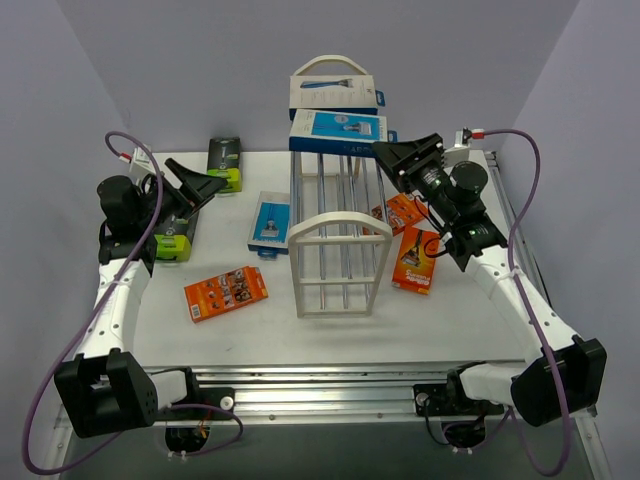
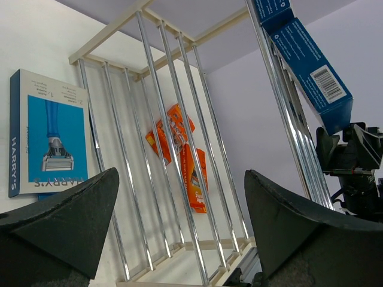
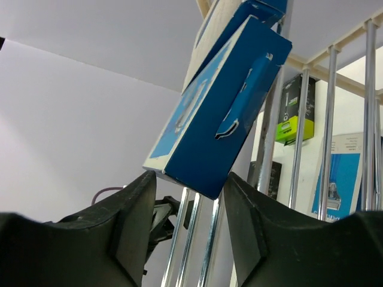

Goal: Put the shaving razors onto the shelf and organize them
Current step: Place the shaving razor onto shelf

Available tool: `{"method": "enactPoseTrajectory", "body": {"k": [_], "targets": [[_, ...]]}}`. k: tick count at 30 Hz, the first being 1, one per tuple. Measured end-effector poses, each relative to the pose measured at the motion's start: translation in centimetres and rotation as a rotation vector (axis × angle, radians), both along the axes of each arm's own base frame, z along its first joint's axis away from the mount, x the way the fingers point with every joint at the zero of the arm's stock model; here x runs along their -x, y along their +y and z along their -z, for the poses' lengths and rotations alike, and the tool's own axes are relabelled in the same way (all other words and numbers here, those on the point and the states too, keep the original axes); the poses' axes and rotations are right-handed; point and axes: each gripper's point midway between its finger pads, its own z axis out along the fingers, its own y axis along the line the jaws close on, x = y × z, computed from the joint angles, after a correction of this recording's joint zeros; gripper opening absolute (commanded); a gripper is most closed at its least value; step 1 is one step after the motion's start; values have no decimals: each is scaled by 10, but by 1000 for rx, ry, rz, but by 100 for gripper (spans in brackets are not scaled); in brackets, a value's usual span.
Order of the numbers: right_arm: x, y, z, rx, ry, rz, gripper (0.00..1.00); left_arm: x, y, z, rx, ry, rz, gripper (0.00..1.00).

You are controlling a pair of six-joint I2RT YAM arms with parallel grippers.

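The shelf (image 1: 340,270), a cream-white rack of thin bars, stands mid-table. Two blue-and-white shaving razors lie on its top tier, the far box (image 1: 333,95) and the near box (image 1: 337,130). My right gripper (image 1: 385,152) is at the near box's right end. In the right wrist view that blue box (image 3: 221,113) dips its corner between the fingertips of the right gripper (image 3: 188,179), which is open and just off its sides. My left gripper (image 1: 200,178) hovers open and empty at the left. In its own view the left gripper (image 2: 179,179) faces the shelf (image 2: 179,137).
On the table lie a blue box (image 1: 270,222), an orange box (image 1: 226,292) at the front left, two orange boxes (image 1: 417,260) (image 1: 403,212) right of the shelf, a black-and-green box (image 1: 225,160) at the back left, and a green one (image 1: 172,245) by the left arm.
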Motion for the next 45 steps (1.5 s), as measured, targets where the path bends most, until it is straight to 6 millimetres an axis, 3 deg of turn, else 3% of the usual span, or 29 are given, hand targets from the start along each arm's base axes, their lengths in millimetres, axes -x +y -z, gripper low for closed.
{"method": "enactPoseTrajectory", "body": {"k": [5,12,23,33,45], "targets": [[-4,-6,9,22,27,17,56,-1,0,2,0,5,0,94],[-8,-14,3,48,26,33,68,-1,0,5,0,12,1,94],[-21,-14,-4,151,30,8,72,-1,-1,6,0,15,4,94],[-20,-12,22,297,90,-29,74,-2,-1,9,-6,19,5,94],[-17,-15,17,389,45,-34,74,-3,0,13,-14,26,6,94]]}}
